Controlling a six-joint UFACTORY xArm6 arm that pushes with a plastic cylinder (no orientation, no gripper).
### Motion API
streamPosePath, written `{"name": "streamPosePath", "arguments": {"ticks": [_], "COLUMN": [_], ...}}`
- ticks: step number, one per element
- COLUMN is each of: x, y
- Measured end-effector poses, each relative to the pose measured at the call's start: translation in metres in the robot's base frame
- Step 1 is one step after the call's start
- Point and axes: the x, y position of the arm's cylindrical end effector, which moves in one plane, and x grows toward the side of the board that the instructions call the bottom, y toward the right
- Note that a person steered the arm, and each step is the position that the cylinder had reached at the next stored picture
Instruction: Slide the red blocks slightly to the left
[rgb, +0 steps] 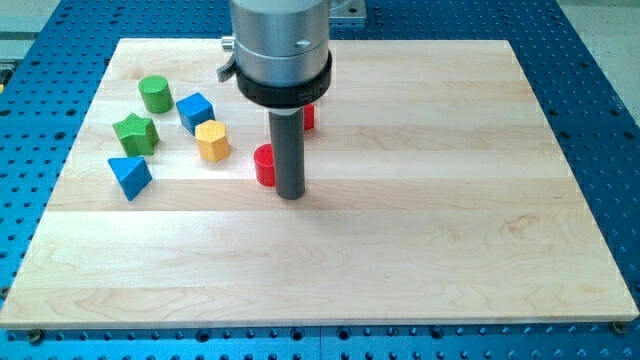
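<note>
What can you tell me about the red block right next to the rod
The red block looks like a small upright cylinder, bright red with a ribbed, plastic-looking side. Its right part is hidden behind my rod, so the full shape is uncertain. It stands on the wooden board, left of my tip and apparently touching the rod, just right of the yellow block.

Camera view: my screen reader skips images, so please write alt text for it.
My tip rests on a wooden board just right of a red block; a second red block peeks out behind the rod. At the view's left sit a green cylinder, green star, blue cube, blue triangle and yellow hexagon.
</note>
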Motion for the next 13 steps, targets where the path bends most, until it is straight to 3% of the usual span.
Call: {"name": "streamPosePath", "arguments": {"ticks": [2,3,5,6,7,8,9,10,12,13], "x": [0.019,-0.006,-0.012,-0.015,-0.07,-0.083,-0.1,-0.113,-0.113,-0.126], "y": [-0.025,0.009,-0.03,0.024,0.078,0.042,0.069,0.043,0.012,0.059]}}
